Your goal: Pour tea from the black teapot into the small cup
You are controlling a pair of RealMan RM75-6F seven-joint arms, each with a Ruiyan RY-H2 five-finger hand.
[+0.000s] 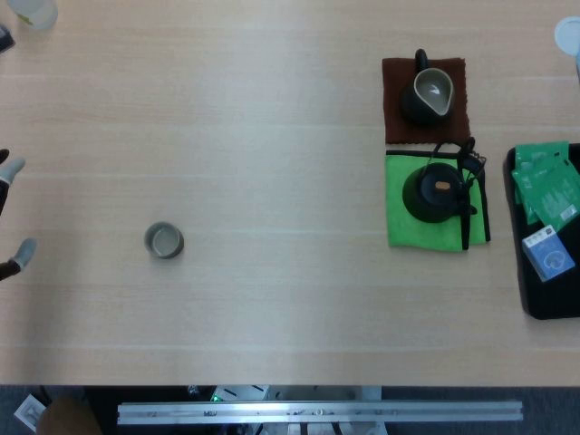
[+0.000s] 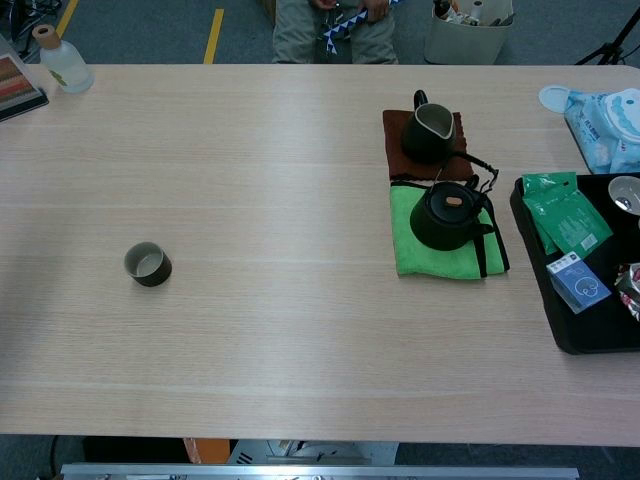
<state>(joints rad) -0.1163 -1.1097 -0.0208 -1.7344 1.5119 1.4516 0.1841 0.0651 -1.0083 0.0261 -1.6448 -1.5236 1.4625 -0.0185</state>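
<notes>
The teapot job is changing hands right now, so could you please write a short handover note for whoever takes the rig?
Left hand: only fingertips show at the head view's left edge, holding nothing.
Right hand: not in view.
Teapot: upright on the green cloth, lid on, untouched.
Cup: far across the table to the left, looks empty.
Done: nothing.
Left: grasp the teapot, carry it to the cup, pour.

The teapot (image 2: 447,215) sits on a cloth (image 2: 420,255). Directly behind it, a pitcher (image 2: 428,132) sits on a mat (image 2: 395,165). A tray (image 2: 570,335) lies right of the teapot; the small cup (image 2: 148,264) stands far left.
</notes>
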